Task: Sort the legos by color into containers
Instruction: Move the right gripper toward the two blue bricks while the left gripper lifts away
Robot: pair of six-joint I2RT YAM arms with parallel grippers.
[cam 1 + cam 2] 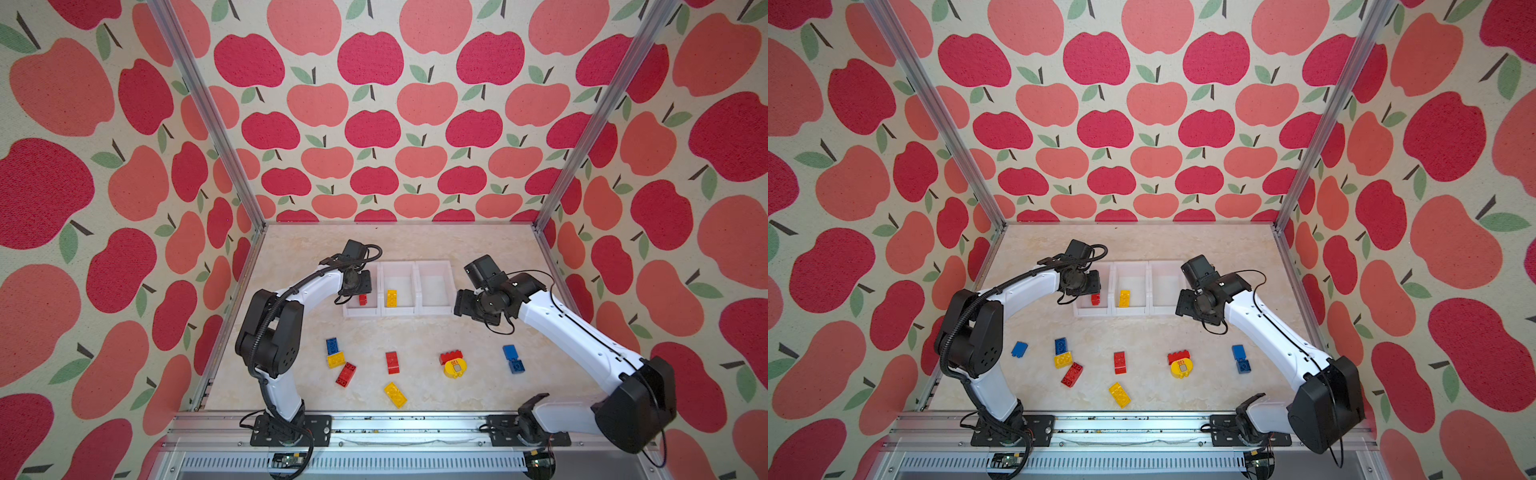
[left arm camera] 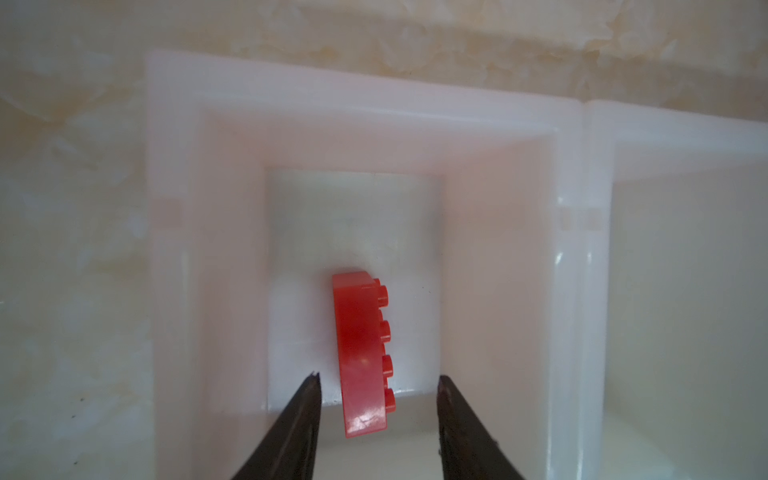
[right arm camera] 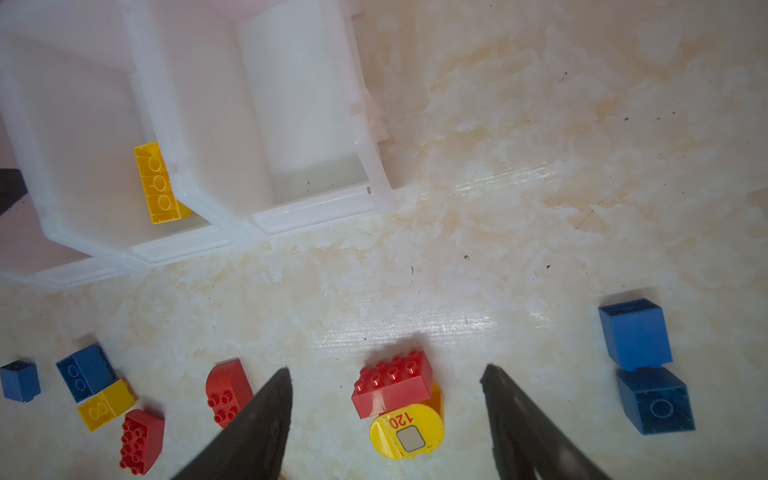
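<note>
The containers are three joined white bins [image 1: 360, 311] in a row. My left gripper [image 2: 379, 376] hangs open over the leftmost bin [image 2: 498, 249]. A red brick [image 2: 363, 353] lies on its side below it, clear of both fingers; it also shows in a top view [image 1: 363, 299]. A yellow brick [image 1: 391, 298] lies in the middle bin, and the right bin [image 1: 434, 309] holds nothing. My right gripper [image 3: 386, 369] is open and empty, right of the bins and above a red brick [image 3: 392, 384] that leans on the round yellow labelled piece [image 3: 409, 432].
Loose legos lie across the near table: a blue [image 1: 331, 345], yellow [image 1: 336, 360] and red [image 1: 345, 374] cluster on the left, a red [image 1: 392, 362] and a yellow [image 1: 395, 394] in the middle, two blue [image 1: 513, 359] on the right. Another blue [image 1: 1019, 349] sits by the left arm.
</note>
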